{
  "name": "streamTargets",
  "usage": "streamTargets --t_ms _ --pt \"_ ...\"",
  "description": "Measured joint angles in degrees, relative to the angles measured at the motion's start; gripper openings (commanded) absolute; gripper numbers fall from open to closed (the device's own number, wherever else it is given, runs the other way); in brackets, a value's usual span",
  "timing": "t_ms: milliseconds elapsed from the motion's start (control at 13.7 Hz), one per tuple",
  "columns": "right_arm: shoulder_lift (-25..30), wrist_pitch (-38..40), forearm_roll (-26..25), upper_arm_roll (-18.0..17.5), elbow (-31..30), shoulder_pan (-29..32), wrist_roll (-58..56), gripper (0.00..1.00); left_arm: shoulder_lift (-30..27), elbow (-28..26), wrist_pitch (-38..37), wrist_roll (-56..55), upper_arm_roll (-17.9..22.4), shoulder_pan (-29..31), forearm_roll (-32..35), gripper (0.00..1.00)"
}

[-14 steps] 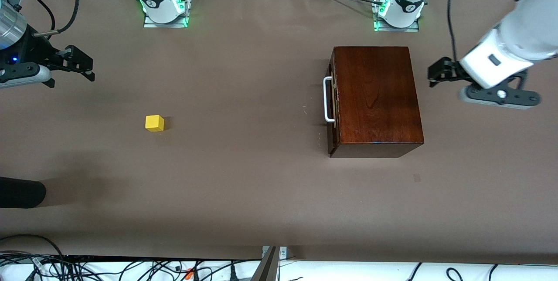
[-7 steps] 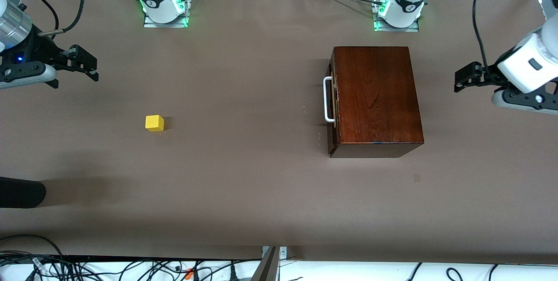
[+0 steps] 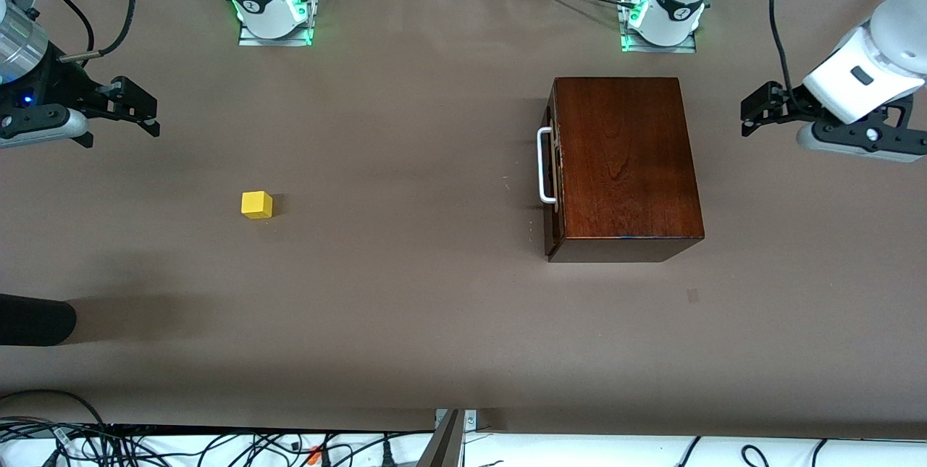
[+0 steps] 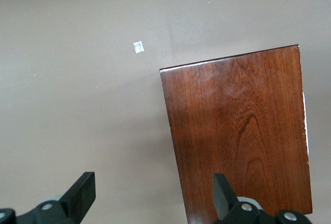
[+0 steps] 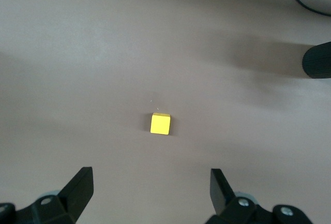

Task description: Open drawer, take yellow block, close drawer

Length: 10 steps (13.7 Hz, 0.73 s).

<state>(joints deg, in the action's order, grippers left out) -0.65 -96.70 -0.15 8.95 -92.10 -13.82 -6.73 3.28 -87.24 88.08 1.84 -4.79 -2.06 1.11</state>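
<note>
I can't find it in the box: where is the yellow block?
The yellow block sits on the bare table toward the right arm's end, apart from the closed drawer.

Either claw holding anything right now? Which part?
Nothing held. Left claw is open beside the wooden box; right claw is open, away from the yellow block.

Even overhead light, soft shadows, sharp focus throughout.

Glossy dark mahogany wooden box (image 3: 623,163) sits on brown table (image 3: 405,308) toward left arm's end, its drawer (image 3: 553,163) shut, white loop handle (image 3: 544,166) facing right arm's end. Small yellow cube block (image 3: 256,204) on table well apart, toward right arm's end.
</note>
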Motion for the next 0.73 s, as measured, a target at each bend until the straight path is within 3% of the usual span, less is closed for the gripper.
streamTargets --t_ms 219,731 --pt "-0.16 -0.18 0.00 0.00 0.00 0.00 0.00 1.00 -0.39 -0.05 -0.68 1.09 3.47 -2.38 -0.13 1.00" --pt "-0.17 -0.25 0.00 0.01 0.00 0.00 0.00 1.00 -0.42 -0.05 -0.91 1.09 4.08 -2.70 -0.13 1.00"
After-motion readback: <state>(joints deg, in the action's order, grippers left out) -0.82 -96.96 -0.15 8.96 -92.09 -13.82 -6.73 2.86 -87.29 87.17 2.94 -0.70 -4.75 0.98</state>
